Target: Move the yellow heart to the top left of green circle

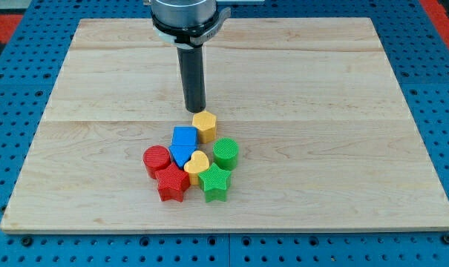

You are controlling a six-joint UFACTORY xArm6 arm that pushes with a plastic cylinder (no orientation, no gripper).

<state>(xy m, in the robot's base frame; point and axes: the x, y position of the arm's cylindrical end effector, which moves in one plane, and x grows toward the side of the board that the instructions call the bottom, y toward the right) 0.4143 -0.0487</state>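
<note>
The yellow heart sits in the middle of a tight cluster of blocks on the wooden board. The green circle is just to its right and slightly above, touching or nearly touching it. My tip is above the cluster, just above and left of the yellow hexagon, well above the heart.
A blue cube and a blue triangle block lie up-left of the heart. A red circle is at the left, a red star at lower left, a green star at lower right.
</note>
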